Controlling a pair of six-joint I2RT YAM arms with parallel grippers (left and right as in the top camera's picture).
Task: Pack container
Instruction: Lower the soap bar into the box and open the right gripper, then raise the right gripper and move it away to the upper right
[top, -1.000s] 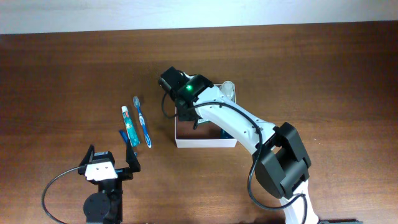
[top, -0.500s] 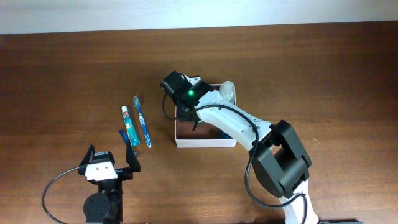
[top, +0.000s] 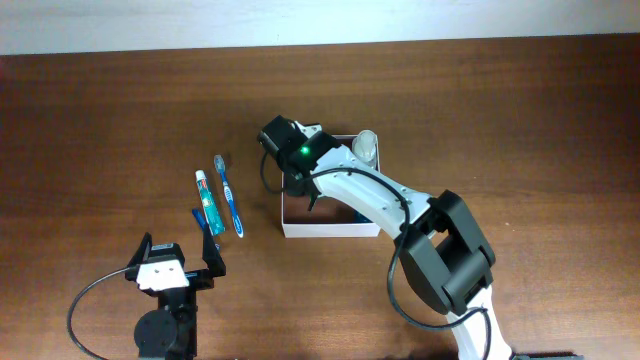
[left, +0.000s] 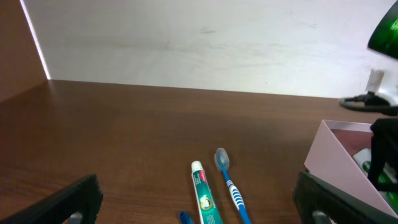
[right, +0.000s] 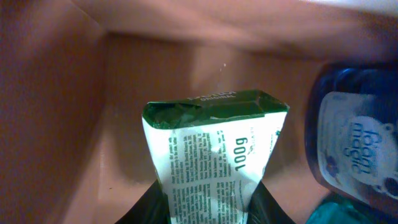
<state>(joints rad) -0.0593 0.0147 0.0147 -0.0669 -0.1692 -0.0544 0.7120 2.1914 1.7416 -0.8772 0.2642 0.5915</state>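
Note:
The container (top: 330, 229), a square white-walled box with a reddish-brown inside (right: 56, 93), sits at mid-table. My right gripper (top: 297, 170) reaches down into its left part. In the right wrist view this gripper (right: 208, 205) is shut on a green-white packet (right: 211, 143), which stands just above the box floor. A blue jar (right: 348, 143) lies beside the packet. My left gripper (top: 180, 247) stands open near the front edge, with nothing between its fingers (left: 68, 202).
A toothpaste tube (top: 207, 203), a blue toothbrush (top: 230, 195) and a small blue item (top: 195, 212) lie side by side left of the box. From the left wrist, the tube (left: 205, 199) and brush (left: 230, 183) lie just ahead. A round whitish thing (top: 367, 146) sits at the box's far right corner.
The right arm's wrist and elbow have shifted slightly over the box, with the packet still in its grip. The left arm has not moved.

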